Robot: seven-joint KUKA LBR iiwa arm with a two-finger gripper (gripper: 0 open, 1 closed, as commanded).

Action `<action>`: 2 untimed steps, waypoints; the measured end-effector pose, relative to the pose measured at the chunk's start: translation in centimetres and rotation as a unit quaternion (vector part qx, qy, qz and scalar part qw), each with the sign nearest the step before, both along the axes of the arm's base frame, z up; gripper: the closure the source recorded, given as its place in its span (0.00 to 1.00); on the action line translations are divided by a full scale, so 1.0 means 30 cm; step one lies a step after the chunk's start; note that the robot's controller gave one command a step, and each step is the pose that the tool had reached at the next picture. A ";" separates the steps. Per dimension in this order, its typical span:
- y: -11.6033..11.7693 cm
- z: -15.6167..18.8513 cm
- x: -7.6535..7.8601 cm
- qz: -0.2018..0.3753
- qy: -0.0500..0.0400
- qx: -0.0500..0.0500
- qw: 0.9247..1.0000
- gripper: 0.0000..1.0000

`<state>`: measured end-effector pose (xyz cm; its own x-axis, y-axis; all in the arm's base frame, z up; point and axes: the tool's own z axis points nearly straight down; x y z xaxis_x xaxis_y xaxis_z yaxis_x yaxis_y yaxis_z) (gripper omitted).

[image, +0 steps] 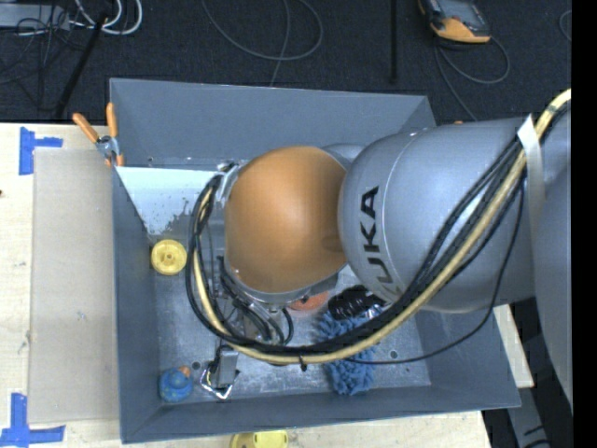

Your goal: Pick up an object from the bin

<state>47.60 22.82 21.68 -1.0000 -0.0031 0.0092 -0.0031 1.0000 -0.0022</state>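
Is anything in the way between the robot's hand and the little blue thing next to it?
Nothing visible. The hand is close beside the small blue thing in the lower left corner of the bin.

My rounded silver-grey arm point(438, 222) bears black letters UKA point(368, 239), a glossy orange dome point(280, 217), and looping black and yellow cables point(200, 278).

A small, rounded blue thing point(173, 385) with a bit of orange at its upper right edge sits on the floor of the bin point(270, 110), in the near left corner. A round yellow disc-like piece point(169, 257) lies flat by the left wall, well apart from it. A shaggy blue cloth point(345, 373) lies crumpled by the front wall.
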 end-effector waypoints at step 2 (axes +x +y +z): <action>-0.145 -0.092 0.056 0.002 -0.004 0.001 1.000 0.00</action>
